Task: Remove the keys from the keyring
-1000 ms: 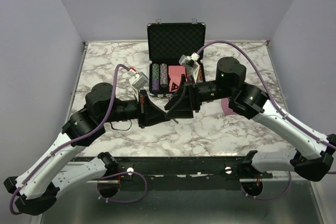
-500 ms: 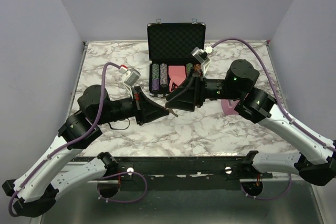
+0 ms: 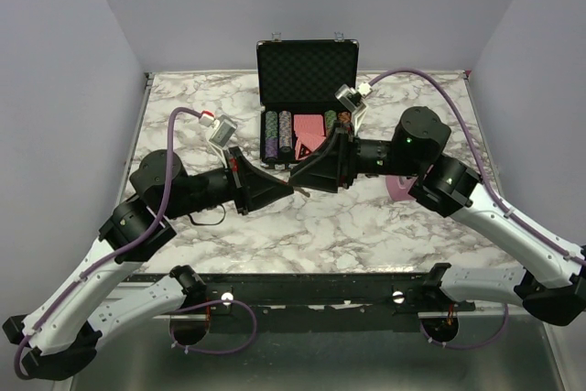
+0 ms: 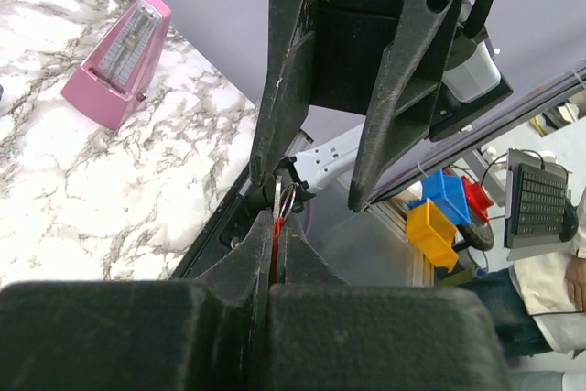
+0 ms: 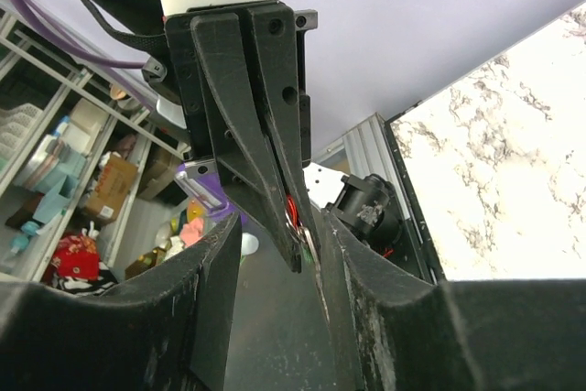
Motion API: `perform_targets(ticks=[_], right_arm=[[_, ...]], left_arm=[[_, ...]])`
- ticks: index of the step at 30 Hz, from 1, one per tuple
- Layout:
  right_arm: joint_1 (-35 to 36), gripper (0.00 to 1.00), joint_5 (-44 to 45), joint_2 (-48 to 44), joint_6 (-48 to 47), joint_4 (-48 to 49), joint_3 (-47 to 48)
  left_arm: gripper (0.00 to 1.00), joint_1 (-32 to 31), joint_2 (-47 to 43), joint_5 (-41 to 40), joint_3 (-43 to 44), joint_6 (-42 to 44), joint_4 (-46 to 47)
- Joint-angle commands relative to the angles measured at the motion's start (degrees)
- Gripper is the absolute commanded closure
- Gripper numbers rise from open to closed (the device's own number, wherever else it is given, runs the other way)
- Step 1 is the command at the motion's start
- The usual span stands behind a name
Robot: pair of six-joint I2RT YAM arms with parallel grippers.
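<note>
My left gripper [image 4: 275, 231] is shut on the thin red keyring [image 4: 275, 226], holding it in the air over the table's middle [image 3: 291, 188]. Small silvery keys [image 4: 285, 197] stick out past its tips. My right gripper [image 5: 279, 226] is open, and its two fingers straddle the left gripper's tips. In the right wrist view the red keyring [image 5: 291, 206] and the keys [image 5: 298, 226] lie close to the right-hand finger [image 5: 352, 263]. I cannot tell whether that finger touches the keys. In the top view the two grippers meet tip to tip, with the right gripper [image 3: 297, 180] slightly behind the left.
An open black case [image 3: 307, 70] stands at the back centre, with poker chip stacks [image 3: 278, 135] and pink cards [image 3: 309, 130] in it. A pink metronome [image 4: 119, 57] stands on the marble table [image 3: 366, 226], right of centre, partly behind my right arm [image 3: 399, 188].
Both grippers have risen a little, and both wrists have rolled. The tips still meet over the table's middle, and the left gripper still holds the keyring.
</note>
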Motion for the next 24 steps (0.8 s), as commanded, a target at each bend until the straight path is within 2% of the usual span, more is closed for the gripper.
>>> perform_targets(ticks=[1, 16, 20, 24], right_arm=[[0.33, 0.55, 1.15, -1.29, -0.29, 0.57, -1.22], [0.33, 0.58, 0.97, -0.94, 0.06, 1.62, -2.45], [0.33, 0.66, 0.53, -0.67, 0.33, 2.32, -2.27], [0.33, 0.79, 0.01, -0.32, 0.42, 2.67, -2.18]], left_arm=[[1.00, 0.12, -1.24, -2.43, 0.61, -1.10, 1.85], [1.00, 0.12, -1.41, -1.99, -0.09, -2.06, 3.61], [1.00, 0.03, -1.32, -2.16, -0.62, -2.24, 3.96], [1.00, 0.12, -1.24, -2.51, -0.88, -2.07, 3.79]])
